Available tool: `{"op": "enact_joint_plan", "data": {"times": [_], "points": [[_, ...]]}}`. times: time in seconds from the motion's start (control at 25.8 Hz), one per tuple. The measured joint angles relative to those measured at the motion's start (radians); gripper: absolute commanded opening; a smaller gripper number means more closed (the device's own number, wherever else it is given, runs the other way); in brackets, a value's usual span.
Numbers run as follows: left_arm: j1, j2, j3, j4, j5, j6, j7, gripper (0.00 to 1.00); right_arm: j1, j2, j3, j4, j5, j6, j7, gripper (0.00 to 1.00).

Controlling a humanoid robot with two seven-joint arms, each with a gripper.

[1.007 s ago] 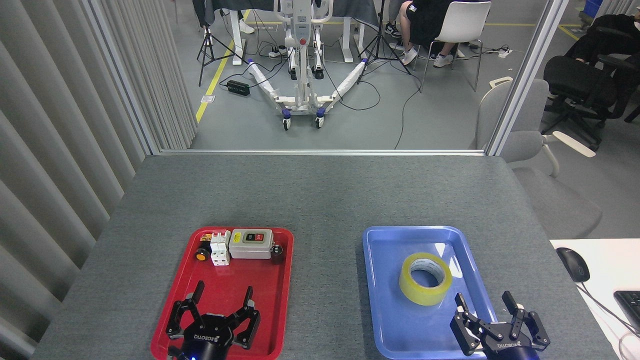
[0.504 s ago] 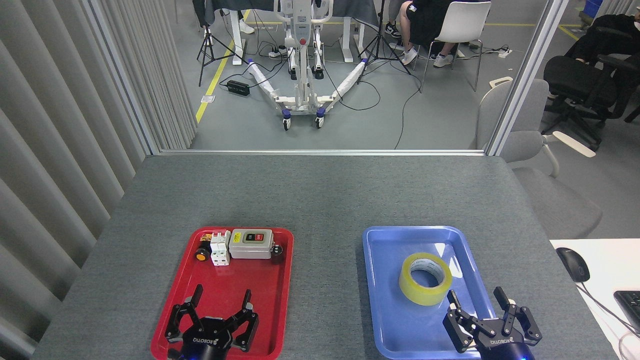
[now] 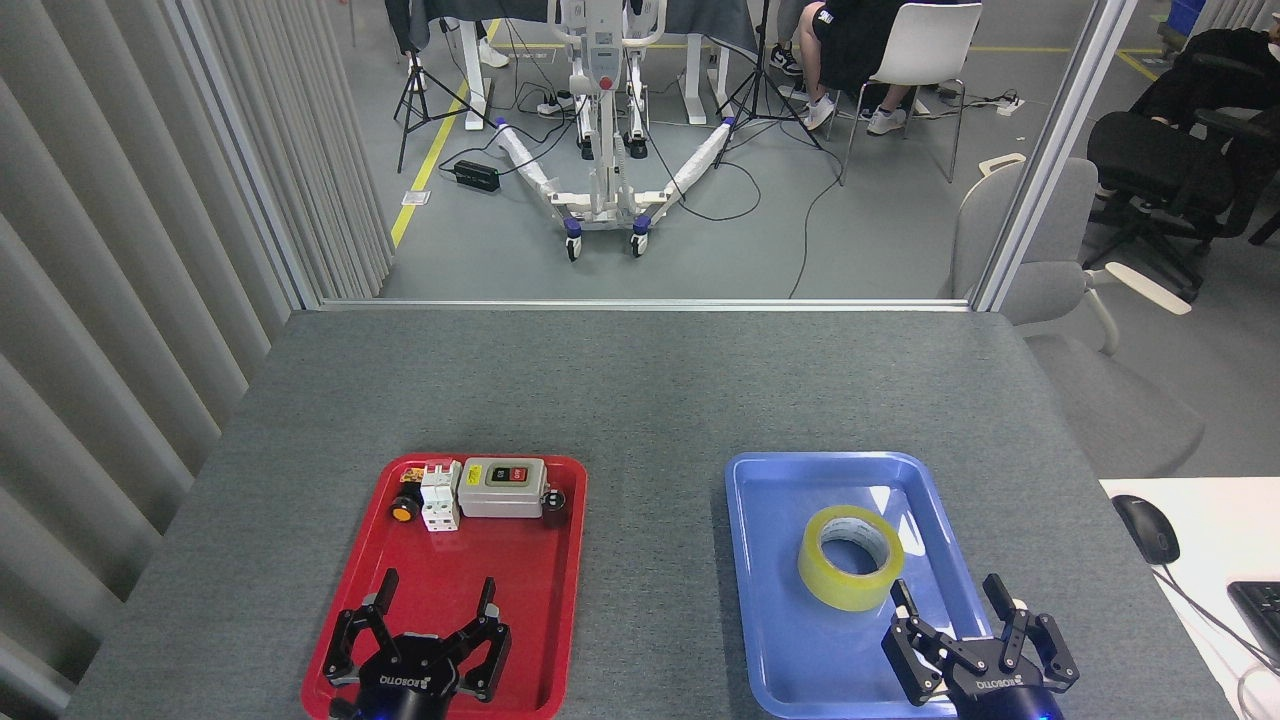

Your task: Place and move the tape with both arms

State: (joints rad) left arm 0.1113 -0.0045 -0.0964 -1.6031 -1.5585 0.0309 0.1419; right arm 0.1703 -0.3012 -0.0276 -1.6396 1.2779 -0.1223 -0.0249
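Note:
The tape (image 3: 850, 557), a wide yellow roll with a white core, lies flat in the blue tray (image 3: 780, 640) on the right side of the grey table. My right gripper (image 3: 948, 593) stands open just right of and nearer than the roll, its fingertips (image 3: 901, 594) close to the roll's near edge but apart from it. My left gripper (image 3: 436, 589) is open over the near half of the red tray (image 3: 560, 600), holding nothing. Only the black hands of both arms show at the bottom edge.
At the far end of the red tray sit a grey switch box (image 3: 503, 487), a white breaker block (image 3: 439, 495) and a small yellow button (image 3: 403, 511). A mouse (image 3: 1146, 528) and keyboard corner (image 3: 1258, 605) lie on a white desk at right. Chairs and a seated person are beyond the table.
My right gripper has moved left and slightly toward the tape, staying open. My left gripper has dropped a little lower in the view, still open.

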Motion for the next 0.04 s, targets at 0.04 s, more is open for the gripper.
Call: {"op": "enact_joint_plan", "data": {"times": [0.04], "points": [[0.000,0.000,0.004,0.000,0.000,0.000,0.000,1.00,0.000,0.000,0.000,0.000,0.000,0.000,0.000,1.00]]}}
